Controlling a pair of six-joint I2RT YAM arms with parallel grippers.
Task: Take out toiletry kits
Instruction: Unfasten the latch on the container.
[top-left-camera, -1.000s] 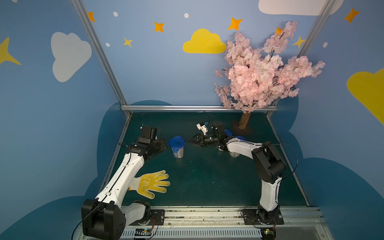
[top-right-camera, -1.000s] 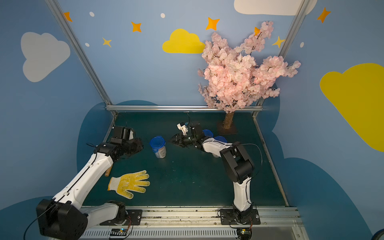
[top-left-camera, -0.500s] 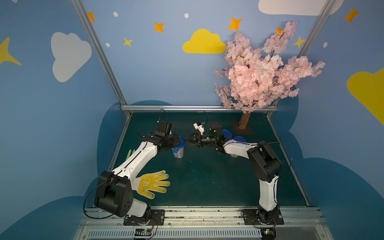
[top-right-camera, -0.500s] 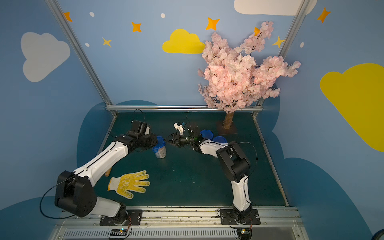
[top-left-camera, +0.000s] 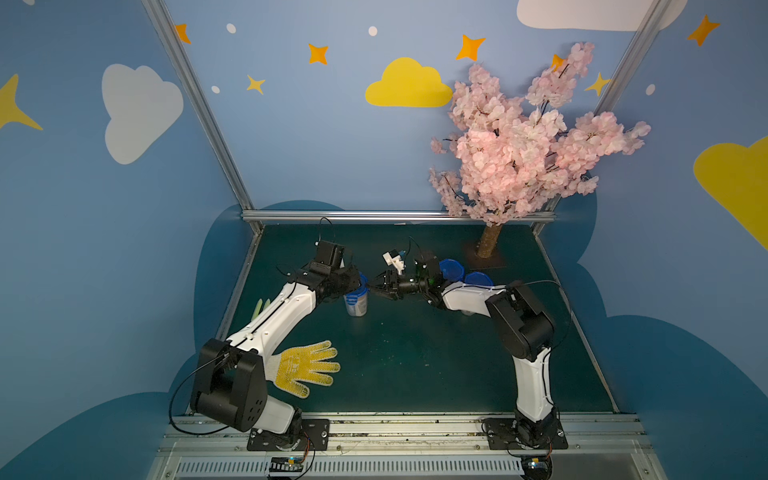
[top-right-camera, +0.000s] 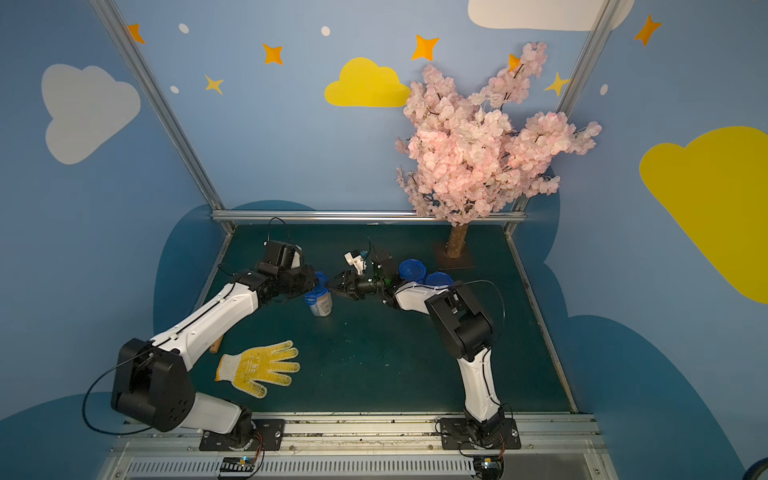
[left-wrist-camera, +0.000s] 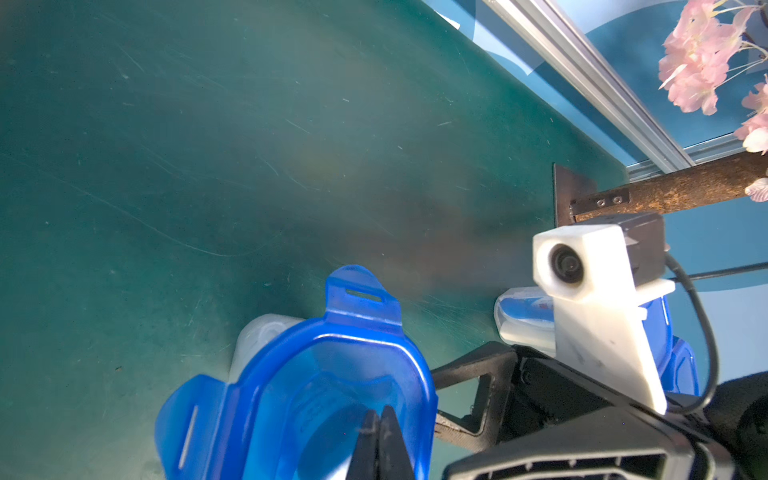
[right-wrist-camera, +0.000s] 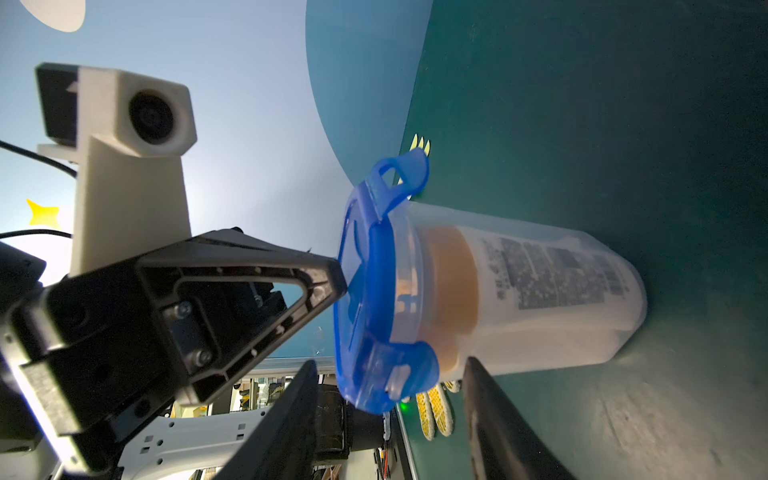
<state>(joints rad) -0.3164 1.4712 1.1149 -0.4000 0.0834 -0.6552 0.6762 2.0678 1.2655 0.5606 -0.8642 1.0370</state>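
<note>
Where the left arm ends, left gripper (left-wrist-camera: 380, 419) pinched shut, tips together and resting on top of the blue lid (left-wrist-camera: 332, 374); grips nothing. Lid closes the jar (right-wrist-camera: 540, 232), which stands upright on the mat (top-left-camera: 415, 353). Inside jar, kit (right-wrist-camera: 498, 332): one white printed bottle (right-wrist-camera: 561, 291) made out, long axis upright along the jar's, yellowish cap (right-wrist-camera: 451, 291) pointing up at the lid. Rest of kit too blurred to tell. Right of jar, right gripper (right-wrist-camera: 388, 374), jaws apart, straddling a lid tab (right-wrist-camera: 374, 361): one jaw past the lid top, one alongside the jar wall; contact unclear. Farther right of jar, two more lidded jars (top-left-camera: 451, 270).
</note>
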